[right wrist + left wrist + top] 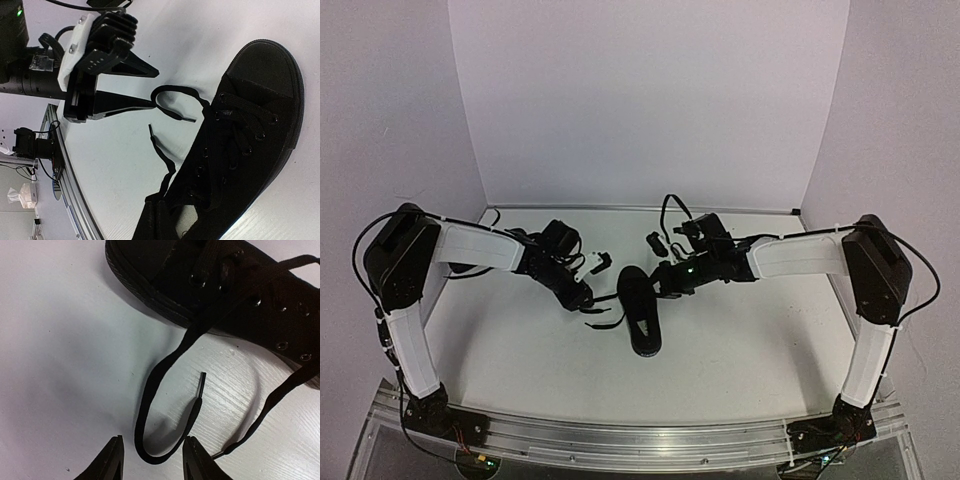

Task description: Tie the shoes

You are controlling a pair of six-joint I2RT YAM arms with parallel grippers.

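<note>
White wood-grain table [760, 340], pale bare walls [640, 100] on three sides, aluminium rail [640, 440] along near edge. One black shoe [642, 312] lies mid-table, untied. Left gripper [153, 438] spread either side of a lace loop [141, 405]. Right gripper [665, 285] pressed together beside the shoe.

- The shoe [240, 285] is matt black cloth with a ribbed sole edge and shiny metal eyelets [281, 345].
- The lace [150, 390] is flat woven cloth.
- The desk [60, 365] is white grained wood, faintly glossy.
- The left tool [153, 440] looks like matt black plastic.
</note>
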